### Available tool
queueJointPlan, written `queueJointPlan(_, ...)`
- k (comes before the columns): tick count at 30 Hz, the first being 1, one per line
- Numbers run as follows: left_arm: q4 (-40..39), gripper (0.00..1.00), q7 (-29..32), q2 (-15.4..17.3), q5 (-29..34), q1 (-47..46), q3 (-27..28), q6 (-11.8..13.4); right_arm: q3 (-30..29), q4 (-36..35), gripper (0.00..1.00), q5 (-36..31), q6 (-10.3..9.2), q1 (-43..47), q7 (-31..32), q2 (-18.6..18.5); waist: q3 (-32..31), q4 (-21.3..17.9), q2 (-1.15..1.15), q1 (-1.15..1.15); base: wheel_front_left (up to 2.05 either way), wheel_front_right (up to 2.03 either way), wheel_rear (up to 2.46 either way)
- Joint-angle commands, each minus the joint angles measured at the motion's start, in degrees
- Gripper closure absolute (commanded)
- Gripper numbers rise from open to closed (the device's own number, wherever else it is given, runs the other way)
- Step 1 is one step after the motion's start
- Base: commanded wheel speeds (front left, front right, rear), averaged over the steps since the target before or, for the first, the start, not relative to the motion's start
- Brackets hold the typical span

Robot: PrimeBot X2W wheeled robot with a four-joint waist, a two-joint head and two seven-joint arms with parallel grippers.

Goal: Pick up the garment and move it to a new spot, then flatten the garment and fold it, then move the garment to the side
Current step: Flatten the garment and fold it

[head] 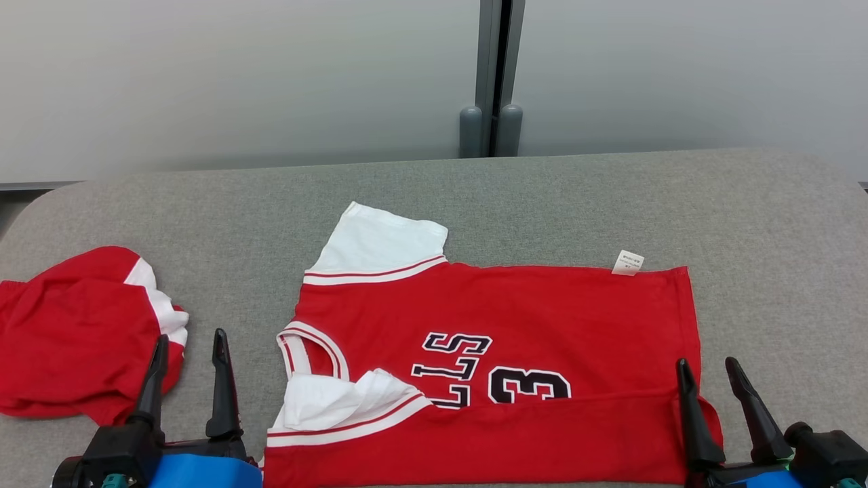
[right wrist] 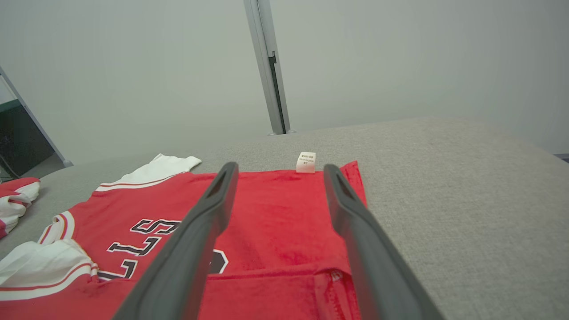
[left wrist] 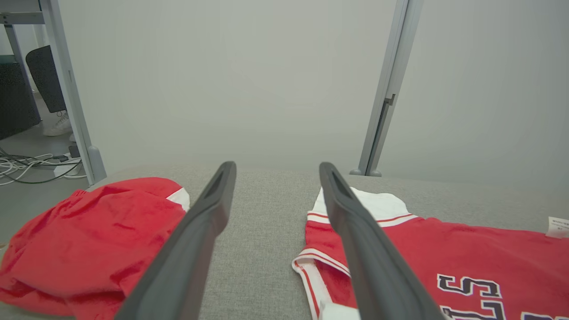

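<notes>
You have one red jersey, near strip folded, at the desk's front edge; left pincer, right pincer both released.

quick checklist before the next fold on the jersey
1. Left hand open and empty: ok.
2. Right hand open and empty: ok.
3. Jersey lying flat: not ok, its near sleeve is bunched.
4. Near edge folded over evenly: cannot tell, the head view's bottom edge cuts it off.
5. Other red garment apart from the jersey: ok.
6. Bare table beyond the jersey: ok.
</notes>
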Motion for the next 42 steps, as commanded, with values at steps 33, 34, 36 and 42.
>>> queueJointPlan(33,7.0,0.00,0.2,3.8,2.3,-14.4,-0.2,-2.7,-1.0,2.1,0.00,-1.7,0.03,-9.2,5.7,-3.3,3.5,-2.4,0.00,0.00,0.00,0.00,0.00)
queueJointPlan(34,8.0,0.00,0.7,4.5,2.0,-16.7,-0.8,-2.8,-1.0,2.5,0.00,-1.7,0.03,-10.8,6.4,-3.9,4.3,-2.7,0.00,0.00,0.00,0.00,0.00)
queueJointPlan(36,9.7,0.00,1.5,5.4,1.0,-21.3,-1.9,-2.9,-0.9,3.4,0.00,-1.6,0.03,-13.9,7.8,-5.0,6.2,-3.3,0.00,0.00,0.00,0.00,0.00)
queueJointPlan(42,16.0,0.00,5.7,8.3,-3.0,-34.3,-6.8,-3.2,-0.2,6.4,0.00,-0.5,0.03,-22.5,11.5,-6.9,12.1,-5.0,0.00,0.00,0.00,0.00,0.00)
